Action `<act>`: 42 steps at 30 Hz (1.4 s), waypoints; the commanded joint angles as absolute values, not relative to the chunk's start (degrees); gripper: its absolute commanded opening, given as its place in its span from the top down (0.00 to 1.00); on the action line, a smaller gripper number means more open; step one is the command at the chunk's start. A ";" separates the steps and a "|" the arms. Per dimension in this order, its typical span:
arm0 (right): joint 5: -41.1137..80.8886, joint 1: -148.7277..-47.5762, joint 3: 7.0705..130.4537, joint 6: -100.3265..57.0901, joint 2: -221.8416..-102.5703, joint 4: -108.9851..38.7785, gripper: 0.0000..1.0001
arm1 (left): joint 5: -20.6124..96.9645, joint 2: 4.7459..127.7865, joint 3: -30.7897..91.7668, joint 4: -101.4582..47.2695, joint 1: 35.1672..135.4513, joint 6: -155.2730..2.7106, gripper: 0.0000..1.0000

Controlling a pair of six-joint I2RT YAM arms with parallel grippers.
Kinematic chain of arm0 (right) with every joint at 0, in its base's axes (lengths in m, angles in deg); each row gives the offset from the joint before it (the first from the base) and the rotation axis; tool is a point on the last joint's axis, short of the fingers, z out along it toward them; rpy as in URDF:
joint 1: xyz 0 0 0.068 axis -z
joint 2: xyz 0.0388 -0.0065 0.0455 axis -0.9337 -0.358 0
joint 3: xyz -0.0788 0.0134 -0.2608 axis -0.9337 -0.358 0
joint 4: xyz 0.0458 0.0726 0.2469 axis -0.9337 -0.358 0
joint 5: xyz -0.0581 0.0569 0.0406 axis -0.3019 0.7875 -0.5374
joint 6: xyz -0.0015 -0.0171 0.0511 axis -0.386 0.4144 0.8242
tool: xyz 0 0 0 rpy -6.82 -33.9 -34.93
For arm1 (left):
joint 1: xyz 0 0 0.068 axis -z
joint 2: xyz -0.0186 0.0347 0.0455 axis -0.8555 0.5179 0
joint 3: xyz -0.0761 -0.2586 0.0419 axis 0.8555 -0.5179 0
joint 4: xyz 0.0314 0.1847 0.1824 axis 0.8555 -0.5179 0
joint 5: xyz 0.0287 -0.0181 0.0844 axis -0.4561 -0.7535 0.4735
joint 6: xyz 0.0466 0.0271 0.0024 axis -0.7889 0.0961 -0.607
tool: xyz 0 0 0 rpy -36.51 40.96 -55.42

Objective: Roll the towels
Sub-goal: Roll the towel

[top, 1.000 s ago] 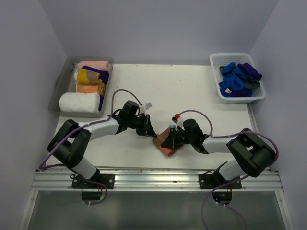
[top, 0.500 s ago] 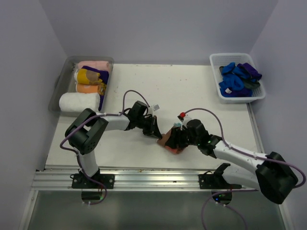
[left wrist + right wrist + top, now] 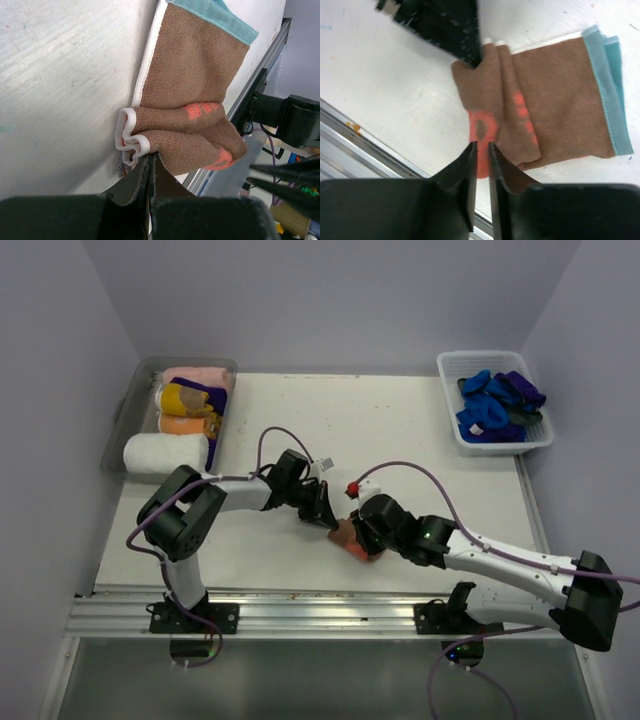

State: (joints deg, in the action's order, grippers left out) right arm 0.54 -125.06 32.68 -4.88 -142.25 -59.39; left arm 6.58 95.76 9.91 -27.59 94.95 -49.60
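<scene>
1. Left gripper (image 3: pixel 151 158) - jaws fully closed, tips pressed against the white-hemmed bunched end of the rust-brown towel (image 3: pixel 195 85). Cannot tell if any cloth is nipped between them.
2. Right gripper (image 3: pixel 481 146) - jaws a narrow slit apart, tips over an orange patch at the towel's edge. No cloth seen between them.
3. The towel lies on the table (image 3: pixel 400 420), centre, close to the near edge. One end is bunched into a loose fold, the other lies flat with a teal band.
4. Left arm (image 3: pixel 235 495): elbow folded up near its base, forearm low, reaching right to the towel's left side.
5. Right arm (image 3: pixel 500 560): bent sharply at the elbow, upper arm running right from its base at lower right, forearm doubling back diagonally left, wrist over the towel's right side. The two grippers are close together, with the towel between them.
6. Writing: the orange marks on the towel are creased and not readable. The white tag (image 3: pixel 325 462) at the left wrist is too small to read. The dark marks on the mustard roll (image 3: pixel 180 398) are unreadable.
7. Rolled towels (image 3: pixel 185 412) - pink, mustard, purple, orange, white - sit in the clear grey tray (image 3: pixel 118 430), far left.
8. Blue and purple towels (image 3: pixel 490 405) are heaped loose in the white slotted basket (image 3: pixel 490 447), far right.
</scene>
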 commanded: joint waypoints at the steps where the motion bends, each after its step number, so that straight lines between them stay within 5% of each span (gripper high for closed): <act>1: -4.19 -129.31 36.72 -8.48 -145.80 -61.93 0.85 | 7.33 96.94 12.46 -29.11 95.28 -52.18 1.00; 6: -8.47 -131.25 39.27 -8.40 -153.01 -62.10 0.91 | 7.50 97.38 14.65 -32.45 95.28 -52.97 1.00; 11: -14.91 -131.34 40.15 -6.02 -154.86 -65.00 0.76 | 7.59 98.00 16.33 -34.12 95.29 -53.76 1.00; 16: -15.70 -131.16 39.01 -3.56 -158.73 -65.10 0.76 | 7.33 98.44 17.73 -34.56 95.28 -53.85 1.00; 20: -15.88 -131.16 37.08 -2.24 -159.08 -63.17 0.50 | 7.33 98.53 18.79 -35.35 95.28 -54.20 1.00; 26: -16.84 -130.73 36.98 -2.42 -160.14 -61.84 0.33 | 7.24 98.70 19.84 -36.05 95.28 -54.64 1.00; 30: -15.53 -129.24 36.90 -3.12 -160.67 -60.79 0.33 | 7.15 98.70 19.93 -36.05 95.37 -54.73 1.00; 36: -8.51 -129.67 39.17 -5.31 -154.00 -60.78 0.47 | 8.29 96.60 20.02 -37.46 95.11 -55.16 1.00; 40: -9.36 -129.93 40.67 -6.11 -148.54 -65.07 0.45 | 8.99 94.14 20.02 -38.34 94.23 -55.17 1.00; 42: -12.53 -129.93 41.03 -6.90 -149.15 -66.84 0.37 | 9.08 92.90 20.02 -38.60 93.62 -55.17 1.00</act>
State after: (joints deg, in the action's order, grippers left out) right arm -9.58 -129.78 38.36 -5.30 -149.79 -63.96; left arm 8.68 97.10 18.13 -38.13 94.69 -53.32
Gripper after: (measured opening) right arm 0.595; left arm 0.004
